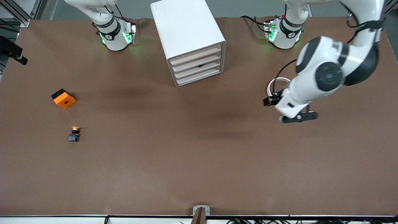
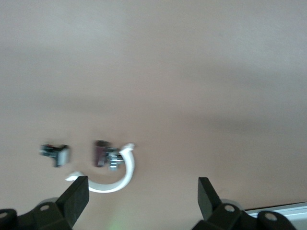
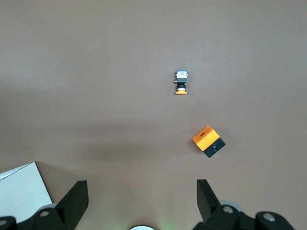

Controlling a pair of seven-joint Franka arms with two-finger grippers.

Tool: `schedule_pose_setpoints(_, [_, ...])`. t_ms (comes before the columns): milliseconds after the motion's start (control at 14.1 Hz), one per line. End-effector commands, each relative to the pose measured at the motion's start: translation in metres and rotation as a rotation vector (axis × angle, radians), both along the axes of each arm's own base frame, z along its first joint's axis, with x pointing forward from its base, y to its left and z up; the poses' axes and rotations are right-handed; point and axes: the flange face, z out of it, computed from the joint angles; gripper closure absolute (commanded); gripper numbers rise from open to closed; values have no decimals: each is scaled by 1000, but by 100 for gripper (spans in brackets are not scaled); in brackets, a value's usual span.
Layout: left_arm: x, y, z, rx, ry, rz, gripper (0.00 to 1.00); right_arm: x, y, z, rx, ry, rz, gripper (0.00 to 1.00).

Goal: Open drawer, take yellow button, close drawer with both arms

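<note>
The white cabinet [image 1: 186,31] stands at the table's edge by the arms' bases, between them. Its top drawer [image 1: 196,53] is shut, flush with the three below. The button [image 1: 74,133] with its orange cap lies on the table toward the right arm's end; it also shows in the right wrist view [image 3: 181,82]. My right gripper [image 3: 142,196] is open, empty and high over the table; the front view shows it at the far left edge. My left gripper [image 1: 299,117] hangs open and empty over the table toward the left arm's end, and shows in its own view [image 2: 144,194].
An orange square block [image 1: 63,98] with a hole lies farther from the front camera than the button, also in the right wrist view [image 3: 208,141]. A white ring clip [image 1: 277,83] and small black pieces [image 2: 53,153] lie on the table by the left gripper. A cabinet corner [image 3: 19,191] shows.
</note>
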Motion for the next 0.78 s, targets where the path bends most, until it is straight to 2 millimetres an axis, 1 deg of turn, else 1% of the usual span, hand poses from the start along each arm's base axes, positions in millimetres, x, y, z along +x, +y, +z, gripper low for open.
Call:
schedule_pose_setpoints(0, [-32, 44, 30, -2, -23, -43, 0, -7, 0, 1, -15, -1, 10, 0])
schedule_pose_setpoints(142, [-41, 76, 46, -31, -44, -37, 0, -8, 1, 0, -6, 4, 9, 0])
schedule_pose_setpoints(284, [-52, 95, 54, -41, -54, -49, 0, -8, 1, 0, -1, 9, 10, 0])
schedule_pose_setpoints(355, [-53, 106, 57, -39, -61, -43, 0, -8, 3, -1, -1, 11, 13, 0])
schedule_pose_setpoints(426, [-51, 123, 60, -53, -67, -33, 0, -8, 4, -1, 0, 11, 13, 0])
schedule_pose_setpoints(639, [-56, 153, 77, -99, -102, -62, 0, -8, 5, -1, 0, 12, 13, 0])
schedule_pose_setpoints(710, [-58, 156, 78, -101, -97, -80, 0, -9, 5, -1, 2, 15, 13, 0])
